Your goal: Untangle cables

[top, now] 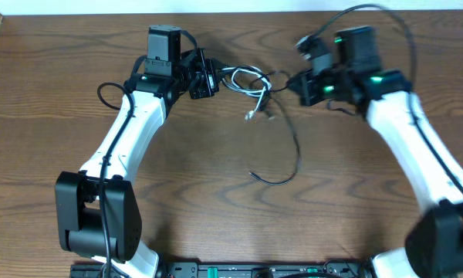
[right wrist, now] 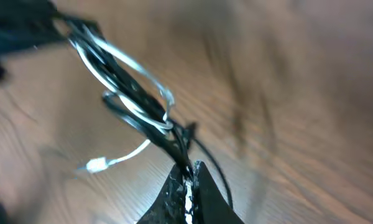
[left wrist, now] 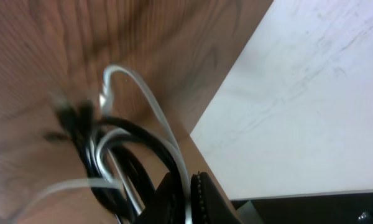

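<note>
**A:** Which step is in hand here?

**B:** The pulling apart, I'd judge. The left jaws are closed on the thin white cord [left wrist: 150, 102], with loops of the thin black cord [left wrist: 137, 134] crowding into the same pinch. The right jaws are shut on the black cord at the knot's other side. The knot sits between them, near the far edge of the brown wooden surface [top: 216, 208]. It is lifted off the wood.

**A:** And what does the next move call for?

**B:** Probably a gentle draw apart, watching which loop gives. A hard pull could tighten it. One pair may need to let go and take a single strand.

**A:** What does the overhead view add?

**B:** It shows the black cord's long tail curving toward the near side, with its free end well apart from the knot. It also shows the small white plug end [top: 251, 115] just below the knot.

**A:** And the wrist views?

**B:** They show the pinches themselves, which the arms hide from above. The right wrist view shows white loops wound among black ones. The left wrist view, blurred, shows a pale board [left wrist: 298, 93] beyond the surface's edge.
</note>
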